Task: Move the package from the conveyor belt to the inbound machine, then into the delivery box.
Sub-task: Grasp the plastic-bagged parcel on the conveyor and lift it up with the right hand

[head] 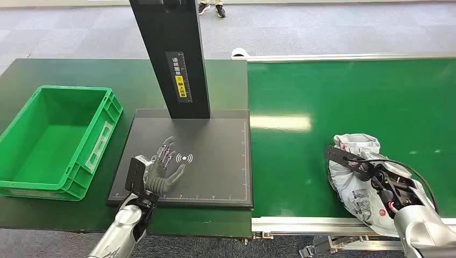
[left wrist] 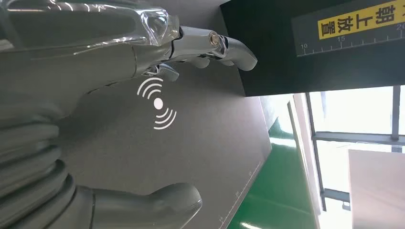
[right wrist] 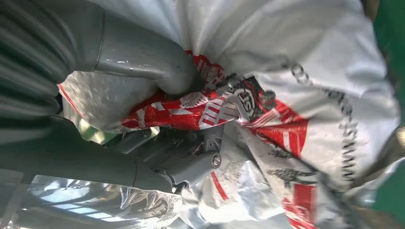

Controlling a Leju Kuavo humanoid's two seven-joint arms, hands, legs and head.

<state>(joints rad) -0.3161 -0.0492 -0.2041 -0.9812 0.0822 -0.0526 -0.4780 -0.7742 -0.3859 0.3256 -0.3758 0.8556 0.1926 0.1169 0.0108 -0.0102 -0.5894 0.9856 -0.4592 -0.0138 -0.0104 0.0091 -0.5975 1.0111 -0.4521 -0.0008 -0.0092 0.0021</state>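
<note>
The left hand (head: 164, 171) sits low and left of the middle in the head view, fingers spread wide and holding nothing (its silver arm comes up from the bottom edge). The right hand (head: 383, 185), at the lower right, has thumb and fingers squeezed onto the package (head: 355, 161).

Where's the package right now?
Head view, right side: the package lies on the green conveyor belt near its front edge, gripped by the right hand.
</note>
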